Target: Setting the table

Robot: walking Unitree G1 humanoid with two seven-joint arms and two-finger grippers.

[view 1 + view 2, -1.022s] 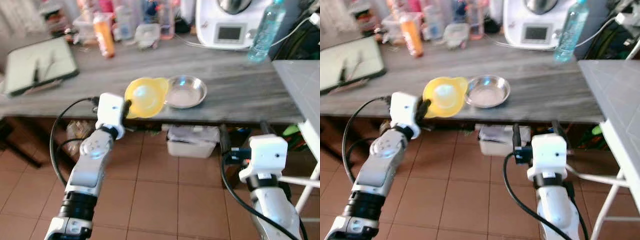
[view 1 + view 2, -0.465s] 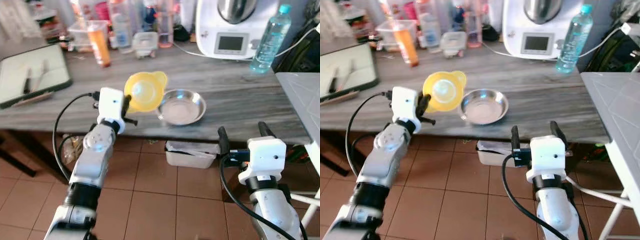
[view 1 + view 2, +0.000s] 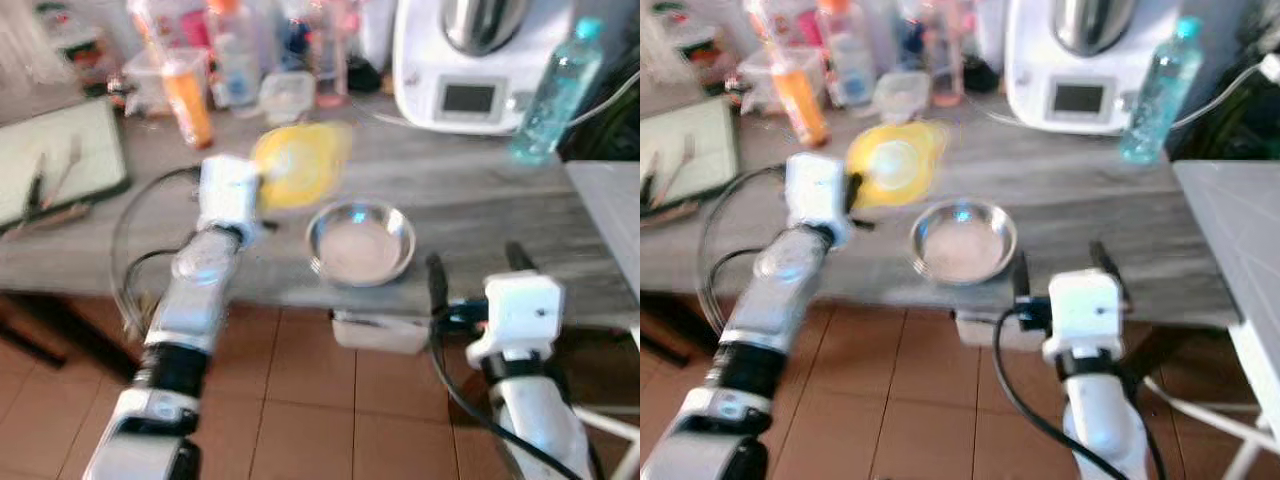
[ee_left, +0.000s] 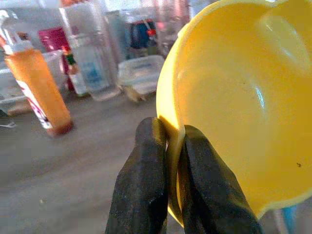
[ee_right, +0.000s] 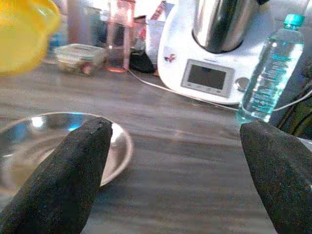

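White kitchen appliance, water bottle, orange bottle on counter

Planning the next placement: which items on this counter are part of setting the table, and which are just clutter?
In play:
yellow bowl, pinched at its rim by the left gripper
steel bowl
right gripper, open, near the steel bowl

Lying about:
orange bottle
water bottle
white kitchen machine
lidded tubs
green tray
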